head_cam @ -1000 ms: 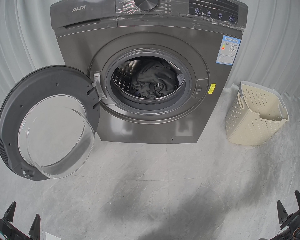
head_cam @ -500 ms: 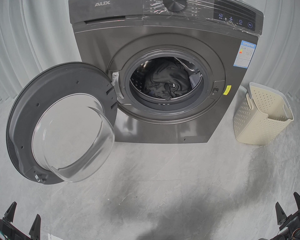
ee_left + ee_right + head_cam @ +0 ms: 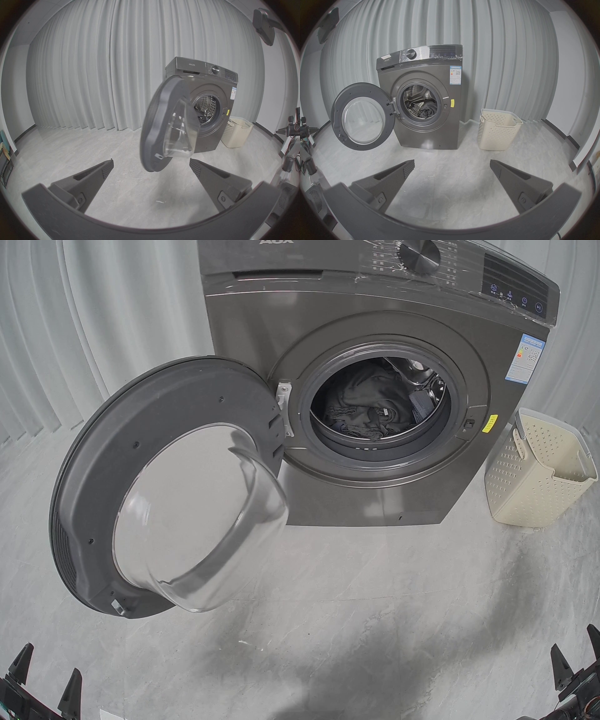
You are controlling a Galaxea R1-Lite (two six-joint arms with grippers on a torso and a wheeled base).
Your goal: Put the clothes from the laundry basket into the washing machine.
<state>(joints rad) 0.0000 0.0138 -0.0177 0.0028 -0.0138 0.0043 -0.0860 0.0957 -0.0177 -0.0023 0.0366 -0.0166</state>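
A grey front-loading washing machine (image 3: 375, 315) stands ahead with its round door (image 3: 169, 490) swung wide open to the left. Dark clothes (image 3: 365, 402) lie inside the drum. The same clothes (image 3: 425, 107) show through the opening in the right wrist view. A cream perforated laundry basket (image 3: 537, 474) stands on the floor right of the machine, and I see nothing inside it (image 3: 498, 129). My left gripper (image 3: 45, 671) is low at the bottom left, open and holding nothing. My right gripper (image 3: 578, 655) is low at the bottom right, also open with nothing between its fingers.
The open door (image 3: 165, 125) juts out over the grey marble-pattern floor (image 3: 350, 627) between me and the machine's left side. Pleated white curtains (image 3: 94, 321) hang behind the machine. Bare floor lies in front of the machine and the basket.
The whole head view has shifted: machine, door and basket now sit further right in the picture, so the camera moved. Both grippers keep their places at the bottom corners.
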